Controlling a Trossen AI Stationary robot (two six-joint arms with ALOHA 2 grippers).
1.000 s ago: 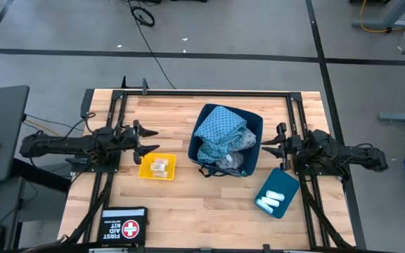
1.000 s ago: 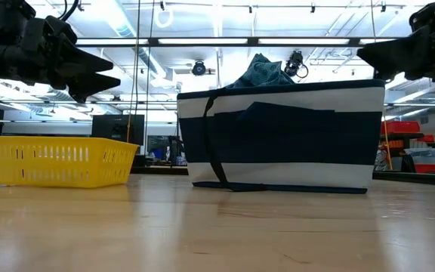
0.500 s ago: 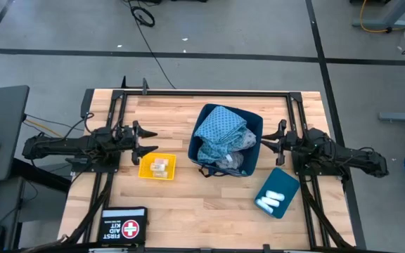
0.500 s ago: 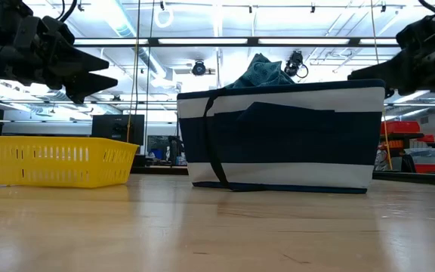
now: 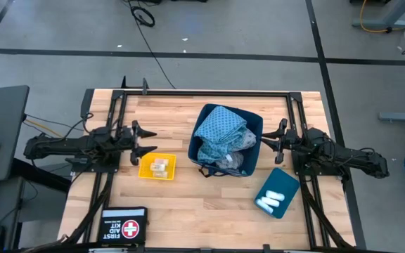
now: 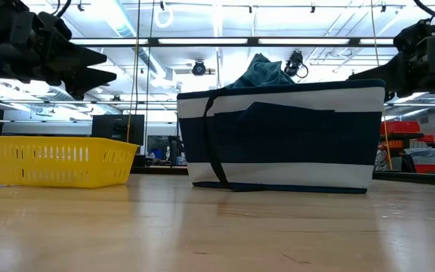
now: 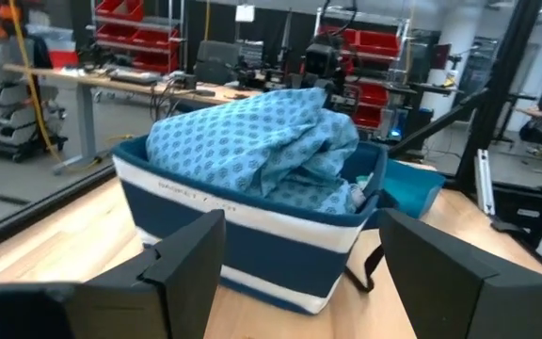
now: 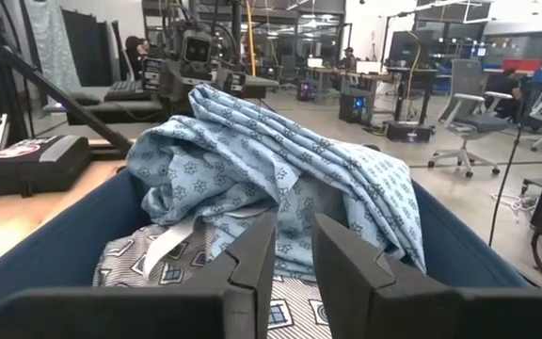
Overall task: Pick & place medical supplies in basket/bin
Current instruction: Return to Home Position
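**Hanging on either side of a packed blue bin, both grippers carrying nothing**

At the front edge of the table (image 5: 195, 211), a black first aid kit (image 5: 124, 226) is lying flat near the left corner. Toward the right, a teal tray (image 5: 283, 183) is sitting at a slant, and white rolls (image 5: 269, 202) are lying in its near end. Farther in, a yellow bin (image 5: 142, 169) is holding a few pale packets (image 5: 160, 166). Just to its right, a dark blue bin (image 5: 256, 128) with a white band is standing mid-table. A blue gown (image 5: 219, 130) is heaping above its rim. A grey gown (image 5: 232, 162) is lying under that on the near side.

The left gripper (image 5: 148, 140) is hanging above the table just beyond the yellow bin, pointing toward the dark blue bin. Its fingers (image 7: 191, 259) are standing wide apart, gripping nothing. The right gripper (image 5: 267, 143) is hanging just beside the dark blue bin's right wall. Its fingers (image 8: 252, 259) are sitting close with a narrow gap between them, also gripping nothing.

Only the overhead view is showing the packets and rolls. The low view is giving just the yellow bin's slotted wall, the dark bin's striped side and a tip of blue cloth poking over the rim. The right wrist view is showing the grey gown's square pattern and a white strap (image 8: 163, 247) lying across it. The left wrist view is catching the teal tray behind the dark blue bin.
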